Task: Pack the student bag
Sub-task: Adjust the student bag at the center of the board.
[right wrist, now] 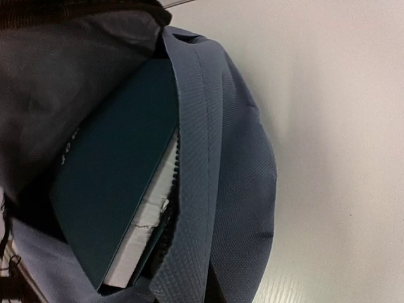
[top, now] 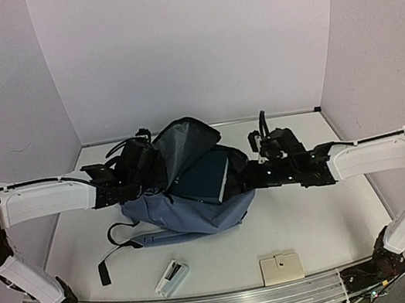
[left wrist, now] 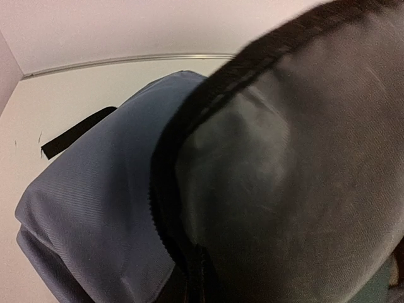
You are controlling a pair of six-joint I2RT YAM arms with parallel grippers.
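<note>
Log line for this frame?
student bag open | left gripper shut on flap | teal book half in | right gripper shut

We see that the student bag (right wrist: 218, 189) is made of slate-blue woven cloth with a coarse, matt weave. Its black lining (left wrist: 303, 189) looks thinner and smoother, with a weak sheen. The book (right wrist: 113, 183) has a matt teal cover and white paper pages, and the worktop (right wrist: 341, 126) is white, smooth and slightly glossy.

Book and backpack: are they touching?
Touching. The right wrist view shows the teal book sitting inside the backpack, its pages against the blue rim.
</note>
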